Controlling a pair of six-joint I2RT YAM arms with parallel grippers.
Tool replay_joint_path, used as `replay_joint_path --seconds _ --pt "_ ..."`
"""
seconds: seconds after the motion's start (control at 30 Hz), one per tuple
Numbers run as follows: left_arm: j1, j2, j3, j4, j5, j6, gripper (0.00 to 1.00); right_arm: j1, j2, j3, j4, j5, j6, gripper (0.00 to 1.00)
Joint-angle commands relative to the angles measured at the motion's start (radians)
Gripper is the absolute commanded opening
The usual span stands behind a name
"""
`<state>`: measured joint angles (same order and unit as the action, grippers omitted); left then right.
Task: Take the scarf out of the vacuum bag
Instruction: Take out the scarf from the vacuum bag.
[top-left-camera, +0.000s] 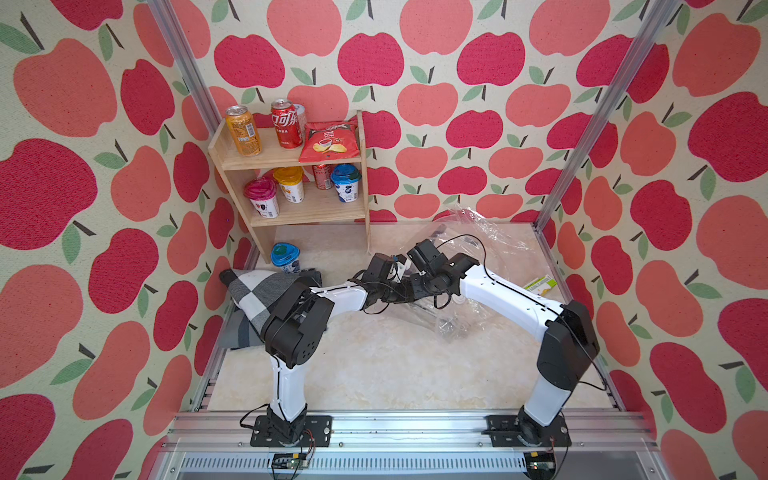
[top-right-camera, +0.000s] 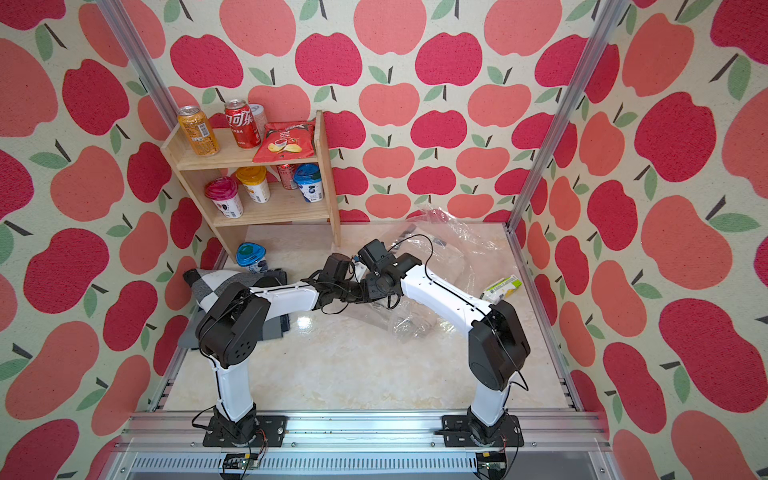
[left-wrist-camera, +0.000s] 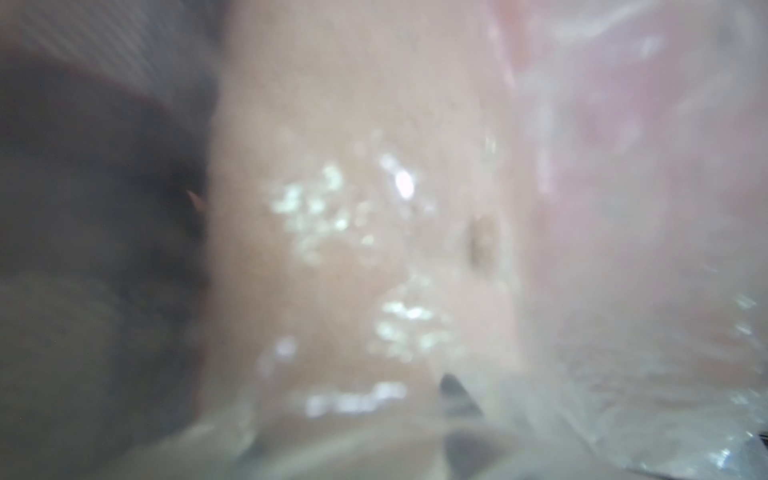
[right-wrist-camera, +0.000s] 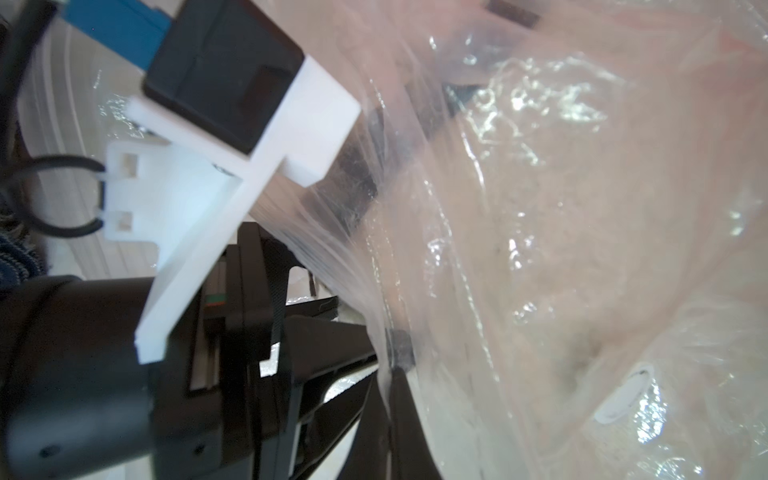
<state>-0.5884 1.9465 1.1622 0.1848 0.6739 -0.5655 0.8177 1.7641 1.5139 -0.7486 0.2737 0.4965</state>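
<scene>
The scarf (top-left-camera: 257, 291), grey and white checked, lies folded at the table's left edge, outside the bag and partly under my left arm's elbow. The vacuum bag (top-left-camera: 478, 232) is crumpled clear plastic spread from the back right toward the middle. Its round white valve cap (right-wrist-camera: 623, 399) shows in the right wrist view. My two grippers meet at the bag's near left edge. The right gripper (right-wrist-camera: 390, 372) is shut, pinching a fold of the plastic. The left gripper (top-left-camera: 392, 270) sits right beside it, pressed against the bag. Its wrist view is blurred by plastic (left-wrist-camera: 415, 249), which hides the jaws.
A wooden shelf (top-left-camera: 291, 208) with cans, cups and a crisp packet stands at the back left. A blue-lidded cup (top-left-camera: 285, 255) sits on the table (top-left-camera: 374, 365) below it, next to the scarf. A yellow-green packet (top-left-camera: 540, 284) lies by the right wall.
</scene>
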Motion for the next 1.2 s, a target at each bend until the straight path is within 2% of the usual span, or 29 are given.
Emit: replay_joint_path --seconds 0.0,0.07,0.1,0.13,0.27,0.63,1.17 --pt "-0.007 0.023 0.036 -0.012 0.001 -0.017 0.46 -0.004 -0.026 0.004 -0.011 -0.004 0.014 0.00" --pt "-0.008 0.019 0.051 -0.035 -0.026 -0.016 0.14 -0.005 -0.025 0.006 -0.012 -0.004 0.014 0.00" --pt "-0.010 0.018 0.062 -0.048 -0.035 -0.012 0.03 -0.006 -0.024 0.006 -0.012 -0.004 0.017 0.00" --pt "-0.015 0.015 0.075 -0.065 -0.044 -0.004 0.00 -0.008 -0.022 0.007 -0.011 -0.008 0.018 0.00" --pt "-0.025 -0.022 0.078 -0.081 -0.095 0.003 0.00 -0.023 -0.017 0.012 -0.010 -0.019 0.033 0.00" --pt "-0.037 -0.218 -0.024 -0.101 -0.258 0.022 0.00 -0.073 0.026 0.107 -0.018 -0.055 0.048 0.00" --pt "-0.011 -0.386 -0.022 -0.238 -0.269 0.032 0.00 -0.153 0.147 0.309 -0.063 -0.096 0.059 0.00"
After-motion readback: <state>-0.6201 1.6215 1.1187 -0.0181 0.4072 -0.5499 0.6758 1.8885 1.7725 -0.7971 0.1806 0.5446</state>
